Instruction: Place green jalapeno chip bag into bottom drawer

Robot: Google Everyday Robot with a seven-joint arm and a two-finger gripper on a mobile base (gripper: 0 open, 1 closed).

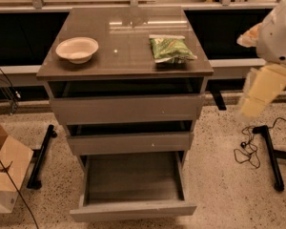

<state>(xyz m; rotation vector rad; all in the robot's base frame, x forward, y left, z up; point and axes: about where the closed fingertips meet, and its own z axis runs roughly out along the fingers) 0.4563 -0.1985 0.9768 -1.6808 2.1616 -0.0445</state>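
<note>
The green jalapeno chip bag (169, 48) lies flat on the right side of the grey cabinet top (124, 56). The bottom drawer (133, 187) is pulled out wide and its tray shows nothing inside. The two upper drawers are slightly ajar. My arm's white housing (281, 30) is at the right edge of the view. The pale gripper (262, 92) hangs below it, beside the cabinet's right side, well above the cabinet top's height and apart from the bag. It holds nothing that I can see.
A white round bowl (77, 48) sits on the left of the cabinet top. A cardboard box (5, 173) stands on the floor at the left. A black stand leg (271, 156) and cable (248, 149) lie on the floor at the right. A counter with dark panels runs behind.
</note>
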